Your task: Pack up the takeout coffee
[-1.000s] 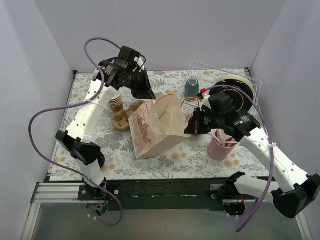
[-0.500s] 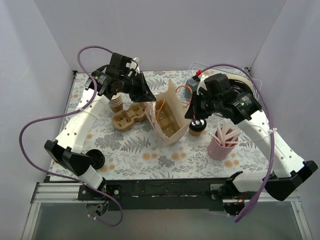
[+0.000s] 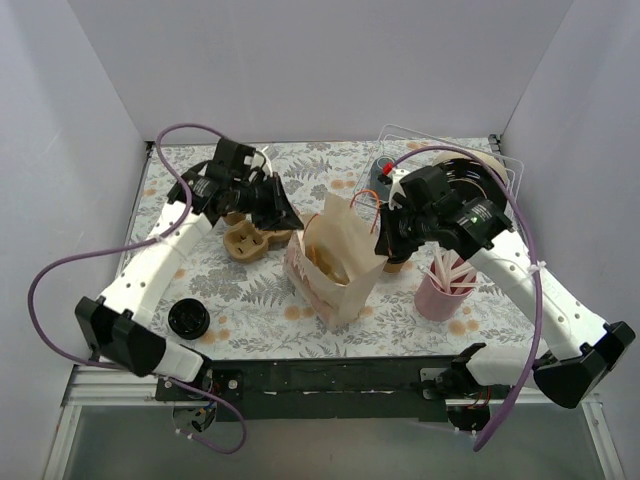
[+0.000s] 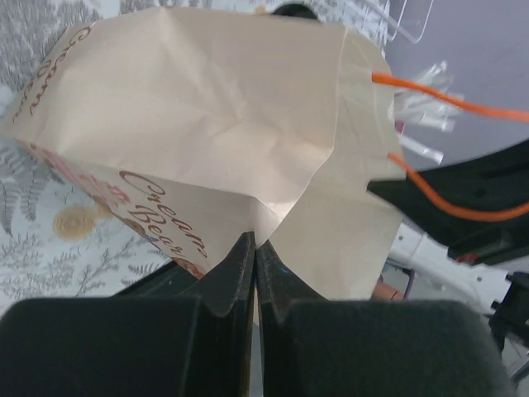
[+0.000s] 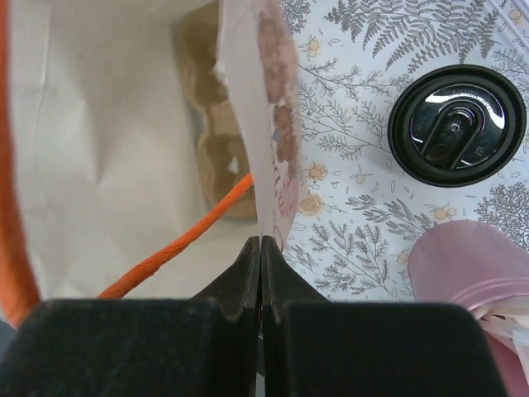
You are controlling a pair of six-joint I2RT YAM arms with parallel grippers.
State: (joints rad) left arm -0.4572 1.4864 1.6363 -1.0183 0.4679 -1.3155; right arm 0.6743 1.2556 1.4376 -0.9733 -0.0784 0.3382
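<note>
A cream paper bag with orange handles stands upright and open in the middle of the mat. My left gripper is shut on its left rim, and the left wrist view shows the paper pinched at the tips. My right gripper is shut on the right rim, its tips closed on the paper edge. The takeout coffee, brown with a black lid, stands on the mat just right of the bag, partly hidden under my right wrist.
A pink cup of straws stands right of the coffee. A tan pulp carrier and stacked paper cups sit left of the bag. A round black object lies near left. A grey mug and clear rack stand at the back.
The bag has been turned from a tilt to upright, mouth up. Both grippers kept hold of its rims and came nearer. The coffee has slipped partly under my right wrist.
</note>
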